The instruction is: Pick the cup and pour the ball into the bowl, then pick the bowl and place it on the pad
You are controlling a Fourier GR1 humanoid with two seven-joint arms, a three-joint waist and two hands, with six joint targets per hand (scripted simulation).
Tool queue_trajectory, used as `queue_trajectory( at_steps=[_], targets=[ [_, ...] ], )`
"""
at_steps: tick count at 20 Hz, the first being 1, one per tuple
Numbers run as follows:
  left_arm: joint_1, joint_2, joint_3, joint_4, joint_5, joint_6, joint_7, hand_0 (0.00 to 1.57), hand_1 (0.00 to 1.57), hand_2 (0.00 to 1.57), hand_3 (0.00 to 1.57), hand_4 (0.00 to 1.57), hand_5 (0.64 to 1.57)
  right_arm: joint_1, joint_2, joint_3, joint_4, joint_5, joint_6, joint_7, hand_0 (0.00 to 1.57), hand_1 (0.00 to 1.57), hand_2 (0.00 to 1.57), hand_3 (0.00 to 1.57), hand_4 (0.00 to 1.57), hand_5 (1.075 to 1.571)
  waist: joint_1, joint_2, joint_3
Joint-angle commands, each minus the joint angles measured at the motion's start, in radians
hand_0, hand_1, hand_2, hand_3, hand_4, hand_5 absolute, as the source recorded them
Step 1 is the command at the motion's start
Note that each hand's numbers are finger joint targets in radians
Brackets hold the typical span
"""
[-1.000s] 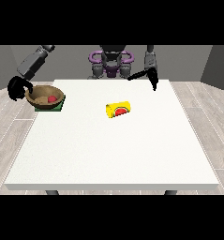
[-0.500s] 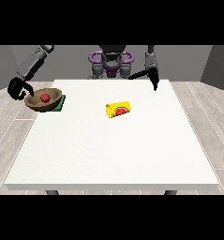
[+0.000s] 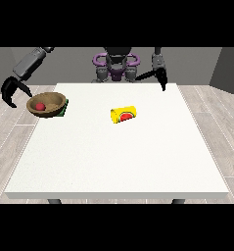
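Now my hand at the view's left (image 3: 11,91) has let go and pulled back, fingers spread. Just beside it sits the bowl (image 3: 48,104) with the ball (image 3: 39,106), on the green pad (image 3: 62,111). Farther right, the cup (image 3: 124,115) lies tipped on the worktop (image 3: 118,157). My other hand (image 3: 159,78) hangs relaxed. I think the job is done; next I move away.

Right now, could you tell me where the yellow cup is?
In the front view the yellow cup lies on its side near the middle of the white table, right of the brown bowl holding the red ball.
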Motion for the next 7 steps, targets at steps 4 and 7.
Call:
queue_trajectory(
  at_steps=[4, 7],
  targets=[
    [0.015, -0.018, -0.007, -0.009, -0.012, 0.015, 0.054, 0.0, 0.0, 0.0, 0.0, 0.0, 1.569, -0.039, -0.075, -0.004, 0.003, -0.008, 0.072, 0.089, 0.0, 0.0, 0.26, 0.21, 0.0, 1.504, -0.026, -0.071, -0.0001],
    [0.047, -0.02, -0.012, 0.055, 0.004, -0.011, 0.038, 0.0, 0.0, 0.0, 0.0, 0.0, 1.569, -0.082, -0.152, -0.03, -0.011, -0.051, 0.197, 0.165, 0.0, 0.0, 0.19, 0.29, 0.0, 1.503, -0.036, -0.144, -0.0015]
  ],
)
